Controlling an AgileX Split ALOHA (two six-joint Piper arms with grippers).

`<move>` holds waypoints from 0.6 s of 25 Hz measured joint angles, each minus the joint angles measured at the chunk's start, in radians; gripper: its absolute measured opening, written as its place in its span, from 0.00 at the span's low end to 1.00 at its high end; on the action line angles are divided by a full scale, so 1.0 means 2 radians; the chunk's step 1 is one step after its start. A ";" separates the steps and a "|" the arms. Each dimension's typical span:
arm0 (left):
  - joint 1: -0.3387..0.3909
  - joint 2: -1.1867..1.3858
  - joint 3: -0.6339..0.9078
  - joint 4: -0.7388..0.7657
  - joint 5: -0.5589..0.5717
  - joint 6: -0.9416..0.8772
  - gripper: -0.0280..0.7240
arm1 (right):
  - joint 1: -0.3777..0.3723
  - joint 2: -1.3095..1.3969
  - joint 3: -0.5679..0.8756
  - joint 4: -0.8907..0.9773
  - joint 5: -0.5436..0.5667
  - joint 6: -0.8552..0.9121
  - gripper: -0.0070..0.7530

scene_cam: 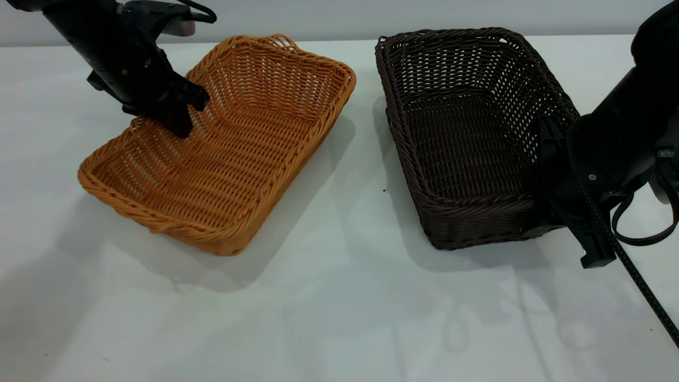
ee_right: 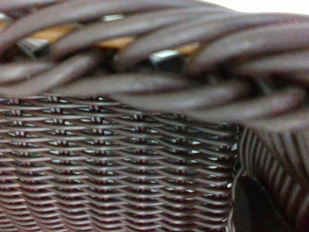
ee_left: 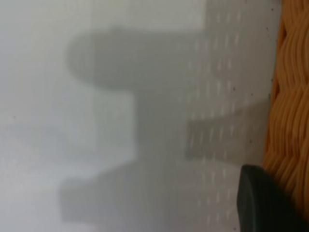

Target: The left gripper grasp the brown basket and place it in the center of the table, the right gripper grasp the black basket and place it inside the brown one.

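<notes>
The brown basket (scene_cam: 238, 154) sits at the left of the table (scene_cam: 339, 318), tilted, with its far-left side raised. My left gripper (scene_cam: 185, 114) is shut on its left long rim, one finger inside and one outside. The left wrist view shows one black finger (ee_left: 263, 205) against the basket's orange wall (ee_left: 292, 96). The black basket (scene_cam: 467, 143) rests flat at the right. My right gripper (scene_cam: 565, 241) straddles its right wall near the front corner and is shut on it. The right wrist view shows the braided rim (ee_right: 145, 92) very close and one finger (ee_right: 256, 208) by the wall.
A strip of bare white table lies between the two baskets, and a wide bare area (scene_cam: 318, 329) lies in front of them. The right arm's black cable (scene_cam: 636, 276) trails toward the front right. The grey back wall (scene_cam: 339, 16) runs behind the table.
</notes>
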 joint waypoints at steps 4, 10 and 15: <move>0.000 0.001 0.000 0.000 -0.005 0.000 0.16 | 0.000 0.000 0.000 0.000 0.000 0.000 0.12; 0.000 0.001 0.000 -0.006 -0.016 0.043 0.16 | -0.025 -0.022 0.000 -0.004 0.006 -0.019 0.12; 0.000 0.002 0.000 -0.016 -0.034 0.163 0.16 | -0.099 -0.068 -0.002 -0.029 0.034 -0.114 0.12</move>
